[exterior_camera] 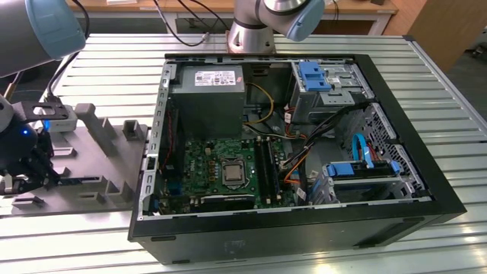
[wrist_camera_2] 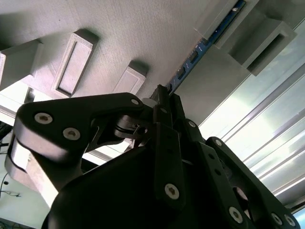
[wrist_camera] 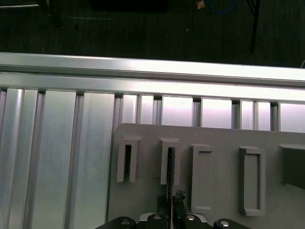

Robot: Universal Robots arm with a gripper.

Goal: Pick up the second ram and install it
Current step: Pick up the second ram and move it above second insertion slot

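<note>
- The ram stick [wrist_camera_2: 202, 47] stands on its long edge in a slot of the grey holder plate [exterior_camera: 99, 154], on the exterior view's left, well apart from the open computer case [exterior_camera: 304, 234].
- In the first wrist view it shows edge-on as a thin dark line [wrist_camera: 169, 171] in one raised block.
- I'd judge it light, stiff and thin: easy to lift, but easy to crack if twisted, with chips and contacts that dislike pressure. The flat faces near the top edge look like the safe place to pinch, kept away from the contact edge.
- The gripper [wrist_camera_2: 164, 95] has closed to a narrow pinch on the stick, one finger on each flat face, while the stick sits in its slot.
- Count: one stick, one gripper, one plate, one case with one green board [exterior_camera: 205, 165], all on one slatted metal table [exterior_camera: 457, 245].
- Five raised blocks [wrist_camera: 202, 176] show in the first wrist view, the last cut by the edge.
- The long black slots [exterior_camera: 263, 165] on the board are hard to count from here; perhaps four.
</note>
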